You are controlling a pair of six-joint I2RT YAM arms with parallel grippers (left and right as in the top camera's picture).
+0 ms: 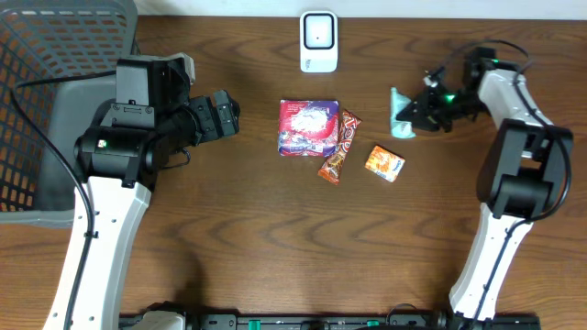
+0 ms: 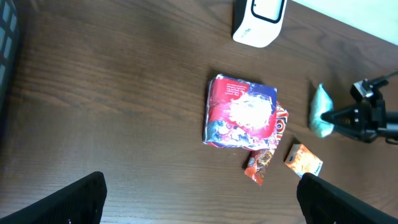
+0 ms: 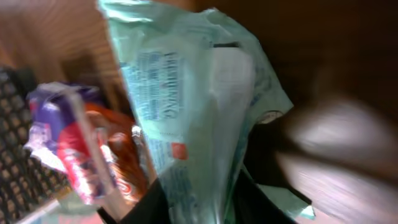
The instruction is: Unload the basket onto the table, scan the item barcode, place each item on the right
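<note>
**Overhead, with both wrist views.** The wooden table (image 1: 238, 229) carries a white barcode scanner (image 1: 318, 41) at its far edge, upright near the centre. In front of the scanner lie three items: a red-and-blue pouch (image 1: 308, 126), a red-orange snack bar (image 1: 338, 147) touching the pouch's right edge and angled away from it, and a small orange box (image 1: 386, 163) lying just apart from the bar, further right. A grey mesh basket (image 1: 55, 55) occupies the far left corner.

The task item – a pale mint-green packet (image 1: 400, 115) – stands on edge to the right of the scanner, at the tip of the right gripper (image 1: 415, 110). The right wrist view shows printed text and a white label on the packet's face, with the pouch and bar blurred behind it. Whether the right jaws clamp the packet or stand slightly off it cannot be told; the fingers are lost in blur and shadow.

The left gripper (image 2: 208, 193) hangs over the bare table on the left – jaws spread wide, holding nothing, its dark fingers (image 2: 81, 199) in the lower corners of the left wrist view.
</note>
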